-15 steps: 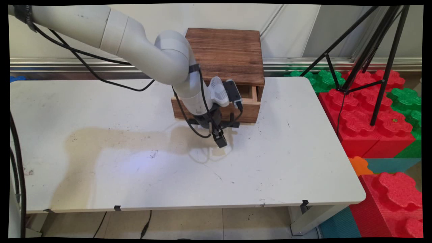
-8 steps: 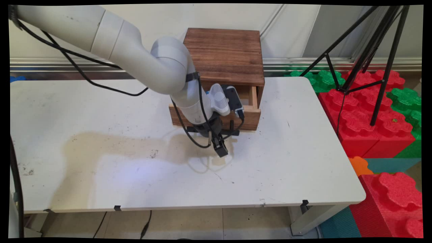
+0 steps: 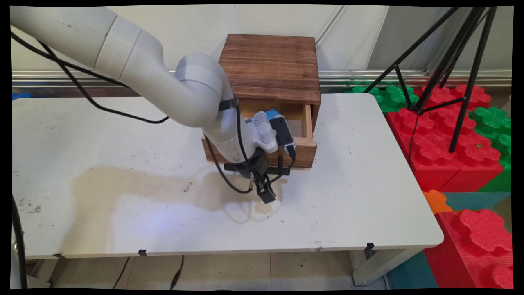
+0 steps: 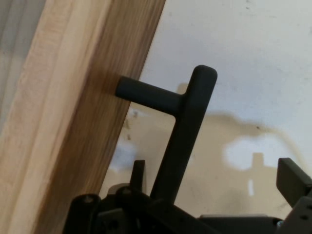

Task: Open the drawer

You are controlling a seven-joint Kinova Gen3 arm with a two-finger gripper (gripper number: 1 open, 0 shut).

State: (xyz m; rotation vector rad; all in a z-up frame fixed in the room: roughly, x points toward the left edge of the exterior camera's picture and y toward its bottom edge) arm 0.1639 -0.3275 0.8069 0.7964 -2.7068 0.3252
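A dark wooden box stands at the table's far side, and its light wooden drawer is pulled partway out. My gripper is at the drawer's front and straddles the black bar handle. In the hand view the handle runs up between my fingers. The left finger sits between the bar and the drawer front, and the right finger stands well clear, so the gripper is open around the bar. Something blue shows inside the drawer, mostly hidden by my wrist.
The white table has a brownish shadow left of the gripper. A black tripod stands off the table's right side among red and green foam blocks.
The drawer has slid further out of the box toward the table's near side, and my gripper has moved the same way with the handle. More of the drawer's inside shows.
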